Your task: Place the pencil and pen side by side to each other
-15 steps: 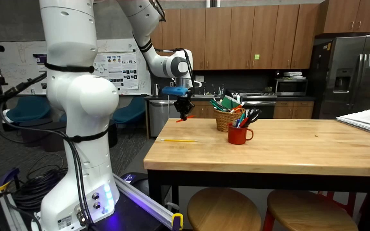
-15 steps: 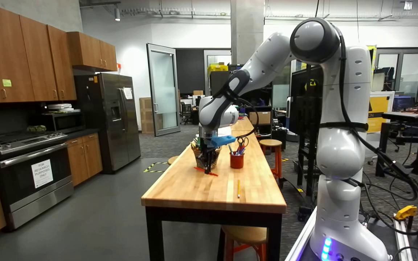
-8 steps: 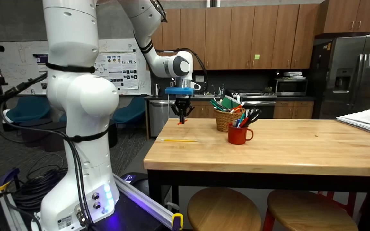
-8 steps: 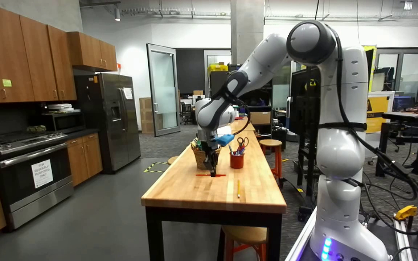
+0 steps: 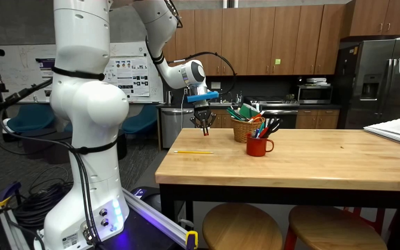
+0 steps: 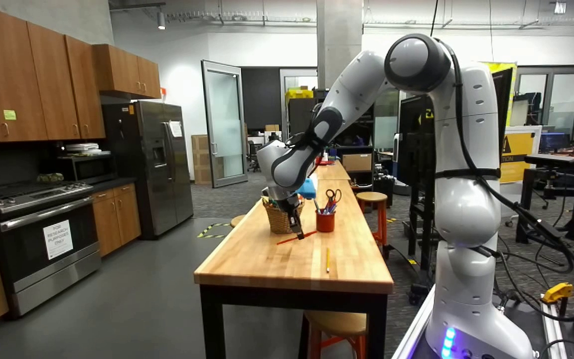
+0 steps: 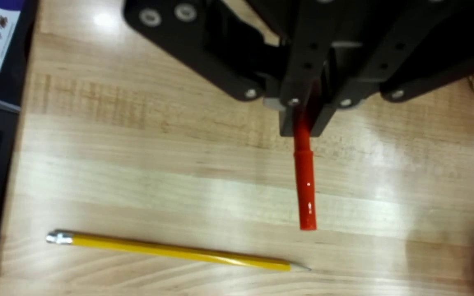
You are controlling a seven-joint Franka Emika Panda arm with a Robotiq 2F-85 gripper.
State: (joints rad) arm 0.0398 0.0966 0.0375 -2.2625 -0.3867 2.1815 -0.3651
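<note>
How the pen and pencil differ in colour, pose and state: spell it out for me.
The pen is red; the pencil is yellow, silvery at one end.
The pincer grips the pen; the pencil lies on the table.
In the wrist view, the pen runs nearly up and down the picture, while the pencil runs nearly across it.
Both are long and thin.
</note>
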